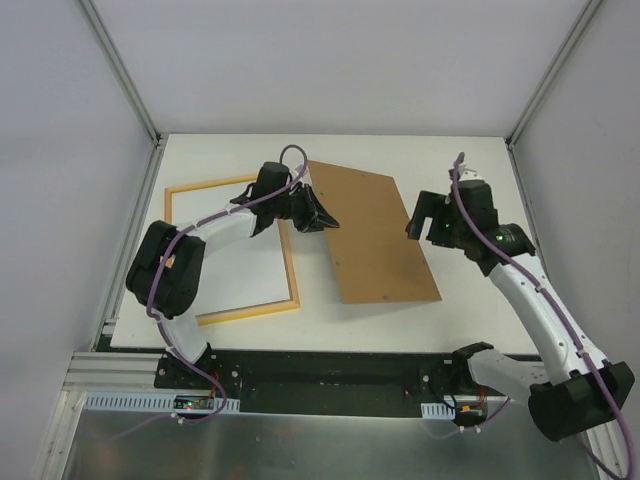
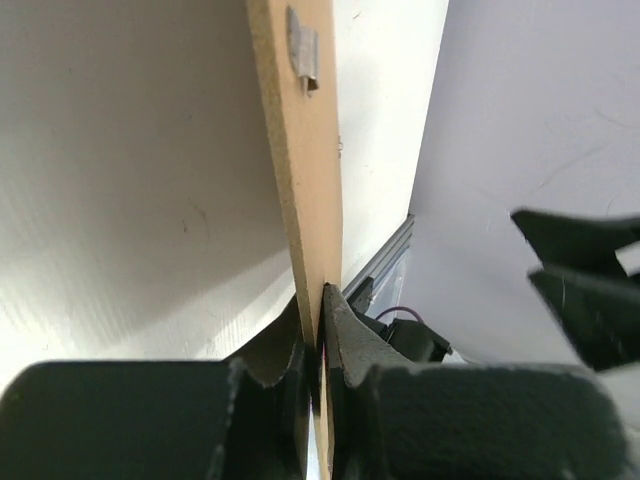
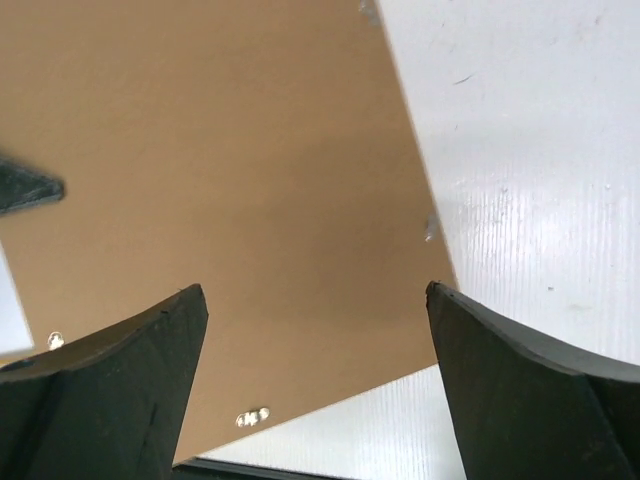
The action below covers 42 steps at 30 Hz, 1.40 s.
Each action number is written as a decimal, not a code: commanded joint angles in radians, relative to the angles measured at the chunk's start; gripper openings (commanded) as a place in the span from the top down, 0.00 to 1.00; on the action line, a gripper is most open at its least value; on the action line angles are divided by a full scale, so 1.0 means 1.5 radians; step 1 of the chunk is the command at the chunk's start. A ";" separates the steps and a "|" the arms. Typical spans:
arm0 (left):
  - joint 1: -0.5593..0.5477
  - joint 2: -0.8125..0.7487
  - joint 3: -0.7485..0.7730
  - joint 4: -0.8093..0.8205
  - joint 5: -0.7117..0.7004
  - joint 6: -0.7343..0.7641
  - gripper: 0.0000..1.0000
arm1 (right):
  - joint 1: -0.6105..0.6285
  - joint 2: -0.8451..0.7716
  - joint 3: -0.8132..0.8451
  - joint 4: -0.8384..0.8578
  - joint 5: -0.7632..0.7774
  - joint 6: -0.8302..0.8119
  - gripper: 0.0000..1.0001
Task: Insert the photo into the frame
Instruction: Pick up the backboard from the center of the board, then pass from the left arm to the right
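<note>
The frame (image 1: 205,185) lies left of centre with its light wood back up. A white sheet, the photo (image 1: 245,268) with its plain side up, fills the frame's opening. My left gripper (image 1: 300,208) is at the brown panel's left edge. In the left wrist view it (image 2: 322,330) is shut on the thin edge of the panel, which carries a small metal clip (image 2: 303,50). My right gripper (image 1: 425,222) hovers over the brown panel's right edge; in its wrist view it (image 3: 315,290) stands wide open with nothing between the fingers.
A brown hardboard backing panel (image 1: 375,235) is held tilted above the white table (image 1: 470,310) by my left gripper, just right of the frame, with small metal tabs (image 3: 250,417) near its edge. Grey walls close in the left, back and right sides.
</note>
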 commanded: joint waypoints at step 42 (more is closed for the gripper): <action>0.168 -0.421 -0.041 -0.099 0.208 0.022 1.00 | -0.235 0.267 -0.138 0.702 -0.750 0.185 0.04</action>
